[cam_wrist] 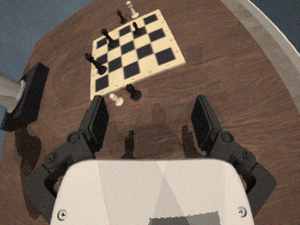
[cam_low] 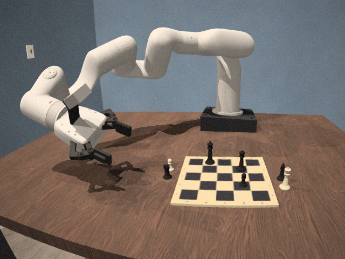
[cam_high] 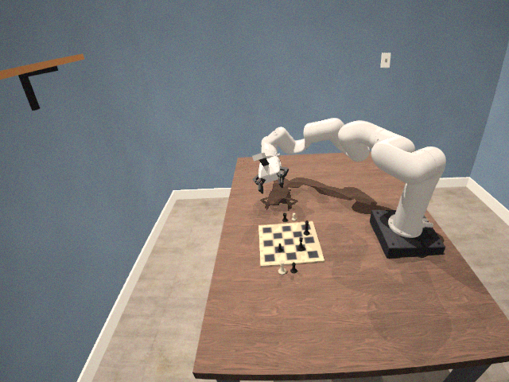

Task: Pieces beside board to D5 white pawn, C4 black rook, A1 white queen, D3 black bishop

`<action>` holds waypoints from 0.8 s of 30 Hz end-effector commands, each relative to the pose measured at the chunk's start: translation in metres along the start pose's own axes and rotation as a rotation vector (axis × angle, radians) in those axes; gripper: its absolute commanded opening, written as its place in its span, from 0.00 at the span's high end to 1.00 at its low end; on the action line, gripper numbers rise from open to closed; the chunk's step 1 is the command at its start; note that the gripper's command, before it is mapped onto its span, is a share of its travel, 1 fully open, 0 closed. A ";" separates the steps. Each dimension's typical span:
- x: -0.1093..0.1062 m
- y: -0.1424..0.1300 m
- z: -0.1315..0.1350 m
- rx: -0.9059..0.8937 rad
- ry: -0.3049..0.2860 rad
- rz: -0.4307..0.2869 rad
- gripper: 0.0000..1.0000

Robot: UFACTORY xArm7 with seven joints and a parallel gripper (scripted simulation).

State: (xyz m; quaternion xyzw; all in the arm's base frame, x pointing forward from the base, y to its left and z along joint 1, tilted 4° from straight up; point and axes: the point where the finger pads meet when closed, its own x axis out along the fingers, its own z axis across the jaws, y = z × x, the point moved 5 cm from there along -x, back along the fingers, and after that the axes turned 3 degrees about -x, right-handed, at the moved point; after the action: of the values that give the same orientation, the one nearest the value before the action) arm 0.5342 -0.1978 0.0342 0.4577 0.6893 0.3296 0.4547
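Four pieces for placing, all upright on the table (cam_high: 349,308) (cam_low: 111,217) (cam_wrist: 244,94): white pawn (cam_high: 293,216) (cam_low: 170,165) (cam_wrist: 116,99) and black rook (cam_high: 285,216) (cam_low: 166,172) (cam_wrist: 134,92), left of the board (cam_high: 290,263) (cam_low: 222,204) (cam_wrist: 182,61); white queen (cam_high: 281,269) (cam_low: 284,182) (cam_wrist: 132,10) and black bishop (cam_high: 293,268) (cam_low: 282,174) (cam_wrist: 121,18), right of it

Tool (cam_high: 271,188) (cam_low: 119,146) (cam_wrist: 150,106), one: fingers spread wide, nothing between them; raised left of the pawn-rook pair, tilted, tips aimed rightward and down

Governing relation: pawn and rook right of the tool and lower, rook nearer in the scene, pawn just beyond; vertical long axes, so the slanted fingers probably need levelling into a steeper descent

Likely stage: early, an approach to the left-hand pair; which piece comes first, uncertain

Hazard, judged: one finger knocking the neighbour
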 end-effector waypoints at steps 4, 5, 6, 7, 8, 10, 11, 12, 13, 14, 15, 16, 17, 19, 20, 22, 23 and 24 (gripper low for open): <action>-0.010 -0.011 -0.006 -0.027 -0.013 0.038 0.00; -0.010 -0.011 -0.006 -0.027 -0.013 0.038 0.00; -0.010 -0.011 -0.006 -0.027 -0.013 0.038 0.00; -0.010 -0.011 -0.006 -0.027 -0.013 0.038 0.00; -0.010 -0.011 -0.006 -0.027 -0.013 0.038 0.00; -0.010 -0.011 -0.006 -0.027 -0.013 0.038 0.00; -0.010 -0.011 -0.006 -0.027 -0.013 0.038 0.00; -0.010 -0.011 -0.006 -0.027 -0.013 0.038 0.00; -0.010 -0.011 -0.006 -0.027 -0.013 0.038 0.00; -0.010 -0.011 -0.006 -0.027 -0.013 0.038 0.00; -0.010 -0.011 -0.006 -0.027 -0.013 0.038 0.00; -0.010 -0.011 -0.006 -0.027 -0.013 0.038 0.00; -0.010 -0.011 -0.006 -0.027 -0.013 0.038 0.00; -0.019 -0.027 -0.015 -0.079 -0.032 0.101 0.00; -0.019 -0.027 -0.015 -0.079 -0.032 0.101 0.00; -0.019 -0.027 -0.015 -0.079 -0.032 0.101 0.00; -0.019 -0.027 -0.015 -0.079 -0.032 0.101 0.00; -0.019 -0.027 -0.015 -0.079 -0.032 0.101 0.00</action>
State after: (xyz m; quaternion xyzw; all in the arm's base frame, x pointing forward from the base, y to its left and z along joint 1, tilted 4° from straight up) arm 0.5125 -0.2266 0.0193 0.4813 0.6468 0.3658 0.4649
